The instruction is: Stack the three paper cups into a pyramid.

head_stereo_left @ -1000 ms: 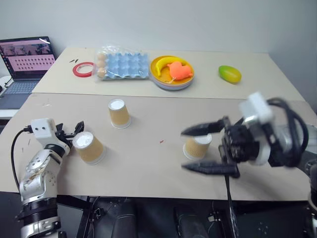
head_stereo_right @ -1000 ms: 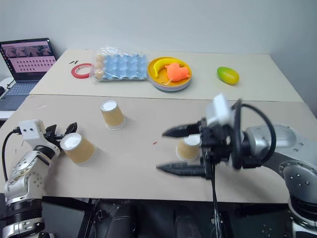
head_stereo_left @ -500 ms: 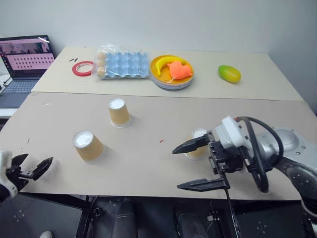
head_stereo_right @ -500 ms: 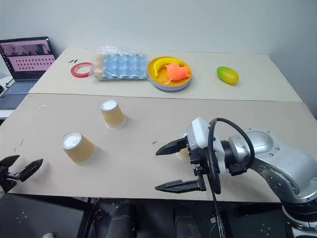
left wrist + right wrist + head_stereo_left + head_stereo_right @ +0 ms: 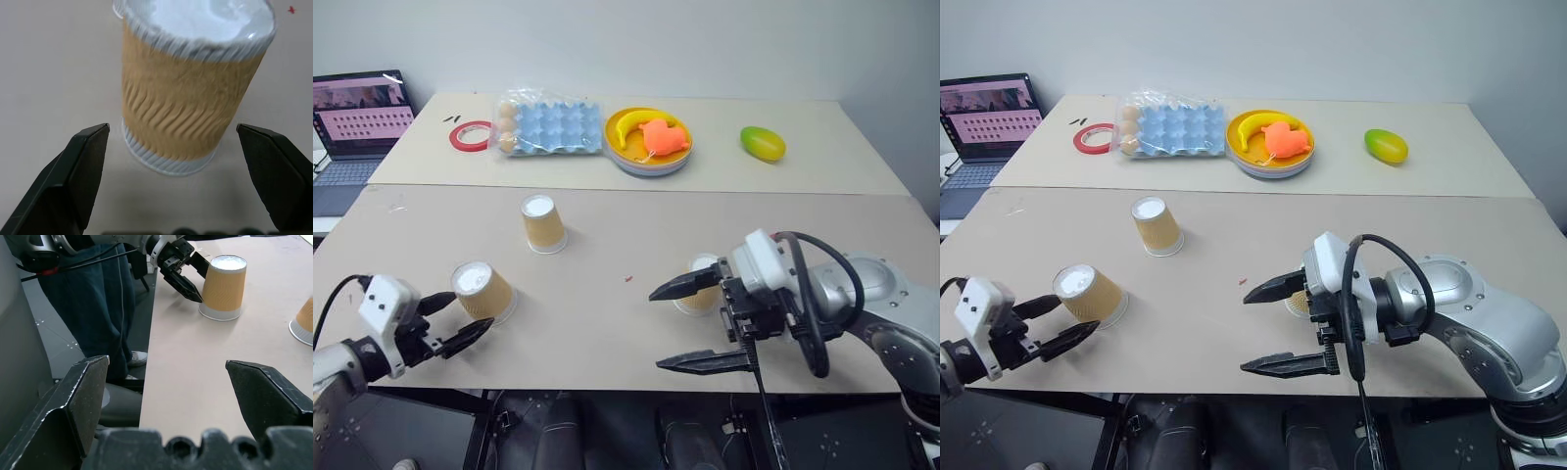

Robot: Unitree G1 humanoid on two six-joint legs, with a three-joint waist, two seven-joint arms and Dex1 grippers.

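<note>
Three tan ribbed paper cups stand upside down and apart on the table: a left cup [image 5: 481, 291], a middle cup [image 5: 543, 223] further back, and a right cup [image 5: 702, 290]. At the table's near edge, my left gripper [image 5: 460, 318] is open and points at the left cup [image 5: 190, 93], with a finger on either side just short of it. My right gripper [image 5: 658, 329] is wide open and points left. It hangs in front of the right cup and partly hides it, with nothing between its fingers.
On the far table lie a red tape ring [image 5: 470, 134], a blue egg carton [image 5: 548, 125], a yellow plate [image 5: 625, 159] with a banana and an orange toy, and a mango [image 5: 763, 144]. A laptop [image 5: 352, 127] sits far left. A person's trousered legs [image 5: 105, 298] stand by the table's near edge.
My left gripper moved away from the left cup, drew back past the table's edge, then came forward again to just short of the cup. The right gripper sank a little in front of the right cup.
</note>
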